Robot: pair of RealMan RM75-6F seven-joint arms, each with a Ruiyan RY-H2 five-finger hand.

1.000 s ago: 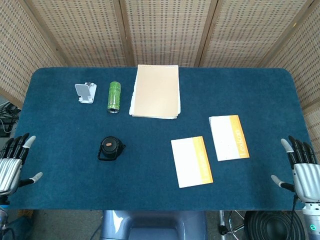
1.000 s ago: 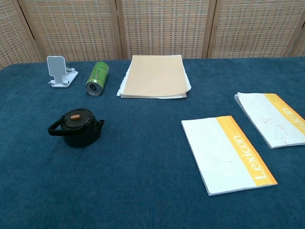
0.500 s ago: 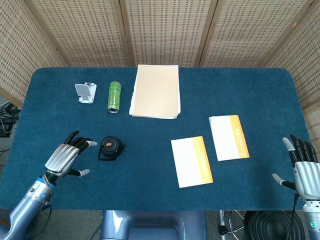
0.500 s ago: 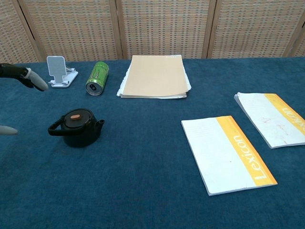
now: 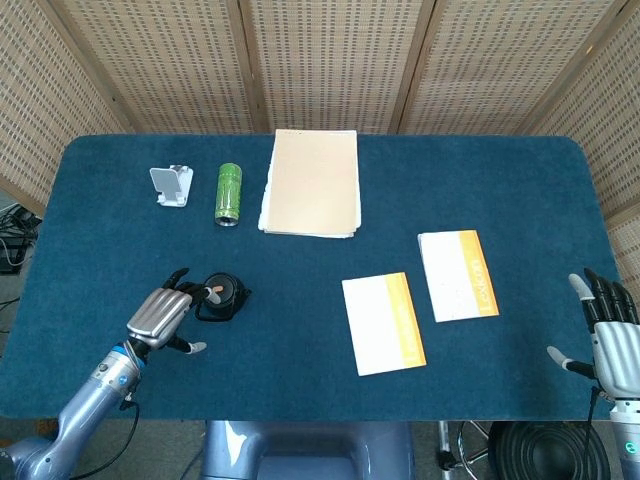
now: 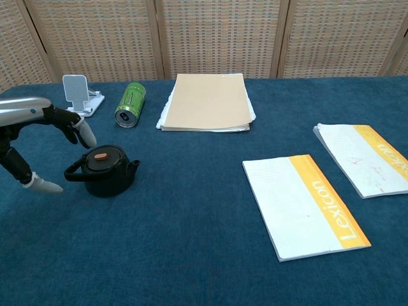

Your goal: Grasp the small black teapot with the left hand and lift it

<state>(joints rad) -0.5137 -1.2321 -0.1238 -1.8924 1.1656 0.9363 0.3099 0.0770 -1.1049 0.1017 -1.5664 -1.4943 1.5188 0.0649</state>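
Black teapot (image 6: pixel 105 169) upright; left hand (image 6: pixel 29 137) fingers spread beside it | right hand (image 5: pixel 612 338) spread, head view only

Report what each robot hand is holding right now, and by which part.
Nothing is held. The left robot hand is open beside the black teapot, fingers apart near its handle, not closed on it. The right robot hand is open at the table edge.

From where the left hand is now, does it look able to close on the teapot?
Probably yes. The left hand is open beside the teapot, on the handle side, with nothing between them. The can and phone stand sit further back, out of the way.
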